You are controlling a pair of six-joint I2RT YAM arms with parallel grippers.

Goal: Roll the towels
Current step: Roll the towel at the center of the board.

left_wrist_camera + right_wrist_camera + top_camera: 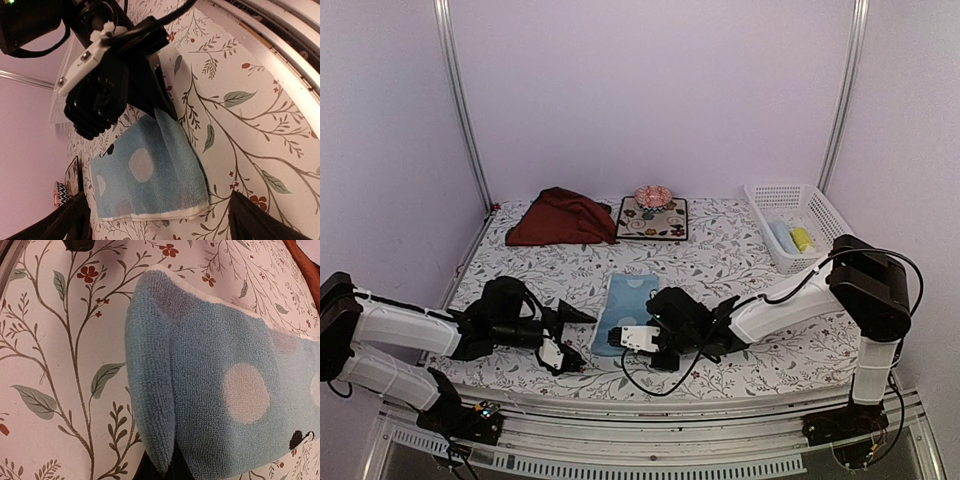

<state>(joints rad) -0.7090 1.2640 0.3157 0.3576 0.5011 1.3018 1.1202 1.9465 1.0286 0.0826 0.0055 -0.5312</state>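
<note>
A light blue towel with white dots [627,300] lies flat on the floral table covering between my two arms. My right gripper [623,345] is shut on its near right corner, and a fold of blue cloth [150,405] rises from the dark jaws of that gripper [169,471]. My left gripper [584,341] is open just left of the towel's near edge. In the left wrist view its fingertips [75,217] stand wide on either side of the towel [150,175], not touching it. The right gripper [161,102] shows there pinching the far corner.
A dark red towel [560,218] lies bunched at the back left. A square floral mat [665,225] with a pink round thing [653,196] sits at the back middle. A white basket [820,210] at the back right holds a yellow towel [803,238] and a pale blue towel [782,236].
</note>
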